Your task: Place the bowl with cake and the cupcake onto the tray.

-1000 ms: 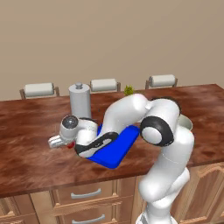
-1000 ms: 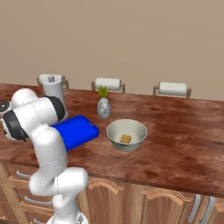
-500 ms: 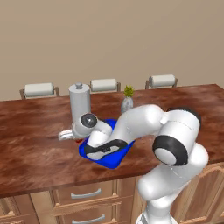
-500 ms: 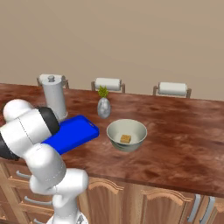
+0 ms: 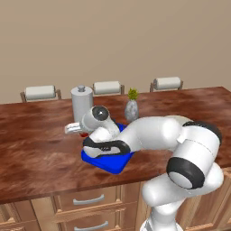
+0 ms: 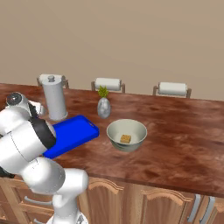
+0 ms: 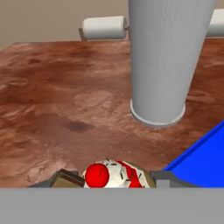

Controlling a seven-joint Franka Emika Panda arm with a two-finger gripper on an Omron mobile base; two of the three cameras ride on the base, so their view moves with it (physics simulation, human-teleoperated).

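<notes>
The cupcake (image 7: 111, 174), white-topped with a red dot, is held in my gripper, off the wooden counter. My gripper (image 7: 117, 178) has one fingertip (image 7: 65, 178) on each side of it, close against its sides. From the left base view the gripper (image 5: 74, 130) reaches left past the blue tray (image 5: 110, 163), and the cupcake's red top (image 5: 84, 134) shows beside it. The tray (image 6: 72, 131) lies bare on the counter. The bowl (image 6: 127, 134) with a piece of cake (image 6: 125, 138) stands to the tray's right.
A tall grey canister (image 7: 164, 61) stands just behind the cupcake, close to the tray's corner (image 7: 203, 164). A small vase with a green plant (image 6: 103, 107) sits behind the bowl. White rolls (image 5: 107, 87) line the counter's far edge.
The arm has swung down and forward, so it now lies low across the tray. The hand has moved up and to the right with the cupcake. Bowl and tray have not moved.
</notes>
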